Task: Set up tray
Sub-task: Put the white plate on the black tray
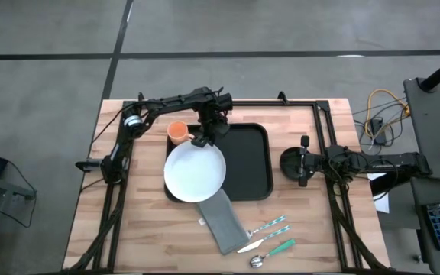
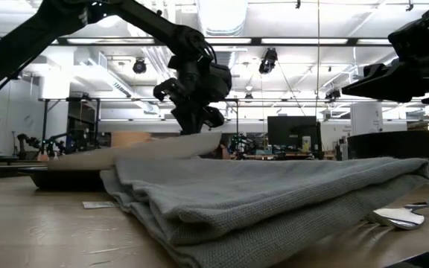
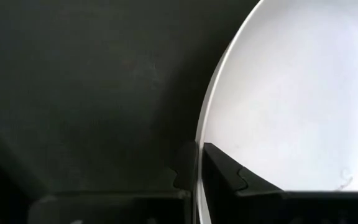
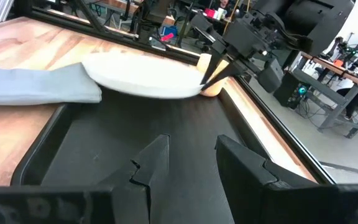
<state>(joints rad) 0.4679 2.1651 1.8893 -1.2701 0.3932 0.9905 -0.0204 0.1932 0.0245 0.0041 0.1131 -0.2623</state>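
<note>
- We see the left gripper (image 1: 203,140) clamped on the rim of the white plate (image 1: 195,172), its fingers (image 3: 229,177) pinching the plate's edge from both sides, as the left wrist view shows.
- In the low view the plate (image 2: 136,151) is tilted, the held edge raised and the opposite edge low.
- The tray (image 1: 254,164) lies flat near the middle of the table (image 1: 143,229), somewhat toward its far edge; the plate overlaps the tray's left part.
- We find an orange cup (image 1: 178,131) in the tray's far left corner, near the left gripper.
- A grey napkin (image 1: 222,220) lies off the tray's near edge, its far end just under the plate's near edge.
- Cutlery with teal handles (image 1: 270,237) lies near the table's near edge, to the right of the napkin.
- The right gripper (image 4: 188,158) waits by the tray's right edge, its jaws partly open with nothing between them, pointed across the tray.
</note>
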